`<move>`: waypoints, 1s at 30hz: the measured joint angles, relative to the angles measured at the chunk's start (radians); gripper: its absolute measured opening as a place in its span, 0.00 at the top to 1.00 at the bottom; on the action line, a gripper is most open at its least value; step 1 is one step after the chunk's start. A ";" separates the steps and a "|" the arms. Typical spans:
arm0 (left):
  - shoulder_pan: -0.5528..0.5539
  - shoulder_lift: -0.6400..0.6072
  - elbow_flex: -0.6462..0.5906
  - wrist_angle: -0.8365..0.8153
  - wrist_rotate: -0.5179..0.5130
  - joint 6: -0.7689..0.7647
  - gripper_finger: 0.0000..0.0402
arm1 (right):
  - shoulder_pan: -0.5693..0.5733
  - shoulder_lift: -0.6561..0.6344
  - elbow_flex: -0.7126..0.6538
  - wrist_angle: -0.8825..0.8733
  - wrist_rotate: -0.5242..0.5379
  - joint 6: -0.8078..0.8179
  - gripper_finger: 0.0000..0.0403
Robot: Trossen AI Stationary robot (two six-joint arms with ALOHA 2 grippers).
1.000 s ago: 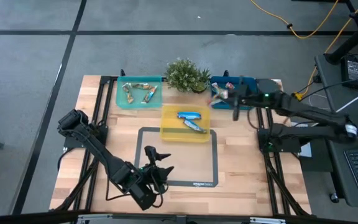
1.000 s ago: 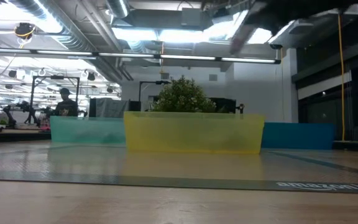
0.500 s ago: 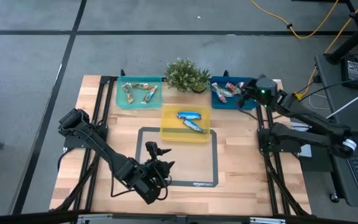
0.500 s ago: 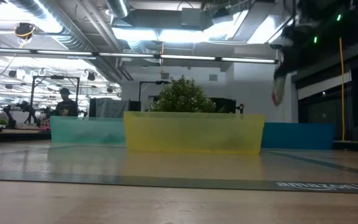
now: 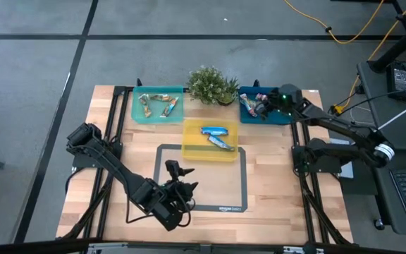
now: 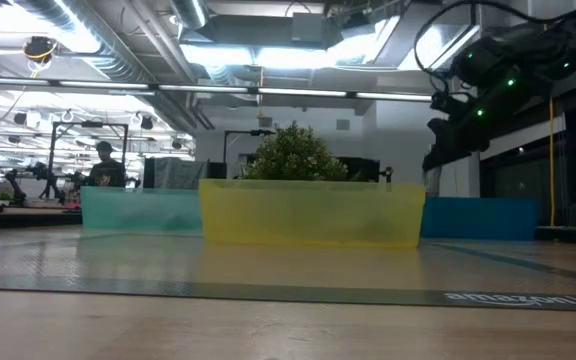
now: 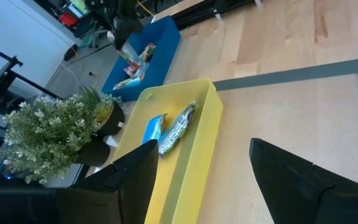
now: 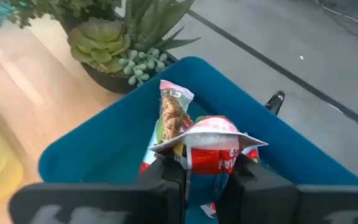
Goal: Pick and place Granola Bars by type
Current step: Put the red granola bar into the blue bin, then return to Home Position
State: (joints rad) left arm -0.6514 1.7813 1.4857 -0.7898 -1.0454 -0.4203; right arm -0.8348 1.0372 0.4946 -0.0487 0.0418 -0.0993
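My right gripper [image 5: 266,106] hovers over the blue tray [image 5: 279,117] at the table's far right and is shut on a silvery bar with red print [image 8: 211,144]. More silvery red-blue bars [image 5: 249,104] lie in that tray. Two bright blue bars [image 5: 216,135] lie in the yellow tray [image 5: 192,150], and tan bars [image 5: 158,105] lie in the teal tray [image 5: 138,116]. My left gripper [image 5: 180,178] is open above the grey mat [image 5: 235,183], touching nothing. My right gripper pinches the silvery red-printed bar across its middle [image 8: 209,163] between the two fingers [image 8: 174,177]. The bar's crimped end [image 8: 213,127] flares out past the fingertips. The fingers slant down over the blue tray's inside, and the bar is lifted off the tray floor.
A potted plant [image 5: 212,85] stands at the far edge between the teal and blue trays, close to my right gripper. The yellow tray sits just beyond the mat. Bare wood lies left and right of the mat.
My right gripper, carrying the bar, has swung about above the blue tray and come down closer to it, staying shut on the bar.
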 joint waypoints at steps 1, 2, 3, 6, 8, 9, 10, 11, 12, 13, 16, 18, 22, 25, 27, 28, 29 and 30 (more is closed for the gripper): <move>0.000 0.000 0.000 0.000 0.000 -0.001 0.39 | -0.001 0.011 0.000 0.006 0.000 0.002 0.86; 0.000 0.000 0.000 0.000 0.000 -0.001 0.39 | -0.001 0.018 0.000 0.011 0.000 0.003 0.85; -0.001 0.000 0.000 0.000 0.000 -0.001 0.39 | -0.001 0.021 0.000 0.017 0.000 0.000 0.84; 0.000 0.000 0.000 0.000 0.000 -0.003 0.39 | 0.000 0.021 0.000 0.030 -0.004 -0.011 0.75; 0.000 0.000 0.000 0.000 0.000 -0.006 0.39 | 0.000 0.010 0.000 0.039 -0.018 -0.012 0.67; 0.000 0.000 0.000 0.000 0.000 -0.008 0.39 | 0.000 0.002 0.000 0.043 -0.019 -0.012 0.62; 0.000 0.000 0.000 0.000 0.000 -0.012 0.38 | 0.000 -0.007 0.000 0.047 -0.019 -0.011 0.57; 0.000 0.000 0.000 0.000 0.000 -0.012 0.38 | 0.000 -0.019 0.000 0.046 -0.021 -0.010 0.52; 0.000 0.000 0.000 0.000 0.000 -0.012 0.38 | 0.000 -0.031 0.000 0.045 -0.021 -0.009 0.47; 0.000 0.000 0.000 0.000 0.000 -0.012 0.38 | 0.002 -0.046 0.000 0.045 -0.020 -0.009 0.42; 0.000 0.000 0.000 0.000 0.000 -0.016 0.38 | 0.005 -0.099 0.000 0.044 -0.011 -0.010 0.31; 0.000 0.000 0.000 0.000 0.000 -0.026 0.39 | 0.005 -0.143 0.000 0.045 0.021 -0.010 0.27; 0.000 0.000 0.000 0.000 0.000 -0.041 0.39 | 0.005 -0.228 0.000 0.035 0.046 -0.007 0.26; 0.000 0.000 0.000 -0.005 0.000 -0.041 0.38 | 0.005 -0.286 0.000 0.000 -0.066 0.038 0.26; 0.000 0.000 0.000 -0.019 -0.012 -0.044 0.38 | 0.005 -0.317 0.000 -0.014 -0.204 0.066 0.27; 0.000 0.000 0.000 -0.033 -0.025 -0.056 0.39 | 0.009 -0.331 0.000 -0.012 -0.280 0.071 0.27; 0.000 0.000 0.000 -0.049 -0.046 -0.076 0.40 | 0.018 -0.345 0.000 -0.010 -0.353 0.075 0.28; 0.000 0.000 0.000 -0.062 -0.075 -0.097 0.41 | 0.032 -0.360 0.000 -0.009 -0.417 0.077 0.29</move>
State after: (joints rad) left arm -0.6518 1.7817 1.4853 -0.8514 -1.1202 -0.5175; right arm -0.8026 0.6772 0.4946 -0.0582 -0.3751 -0.0219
